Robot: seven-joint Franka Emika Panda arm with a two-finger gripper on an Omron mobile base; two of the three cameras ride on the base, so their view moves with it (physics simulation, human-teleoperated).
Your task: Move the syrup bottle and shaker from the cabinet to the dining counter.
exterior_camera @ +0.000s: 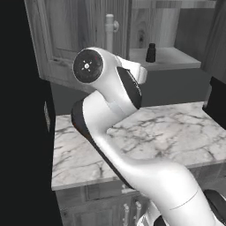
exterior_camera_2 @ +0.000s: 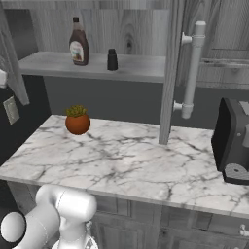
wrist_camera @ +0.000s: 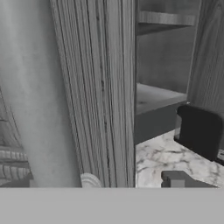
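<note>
Two targets are waiting on the cabinet shelf (exterior_camera_2: pixel 136 70): your right base view is showing the syrup bottle (exterior_camera_2: pixel 79 43) and, just right, the shaker (exterior_camera_2: pixel 112 60), standing upright, untouched. Your hand view is hugging the open door's edge (wrist_camera: pixel 109 92) and bar handle (wrist_camera: pixel 35 100); I'm judging the jaws are spreading after releasing it, though I can't tell for sure.

The white arm with dark joints (exterior_camera: pixel 110 114) rises from the base, bends at its elbow and reaches forward.
</note>
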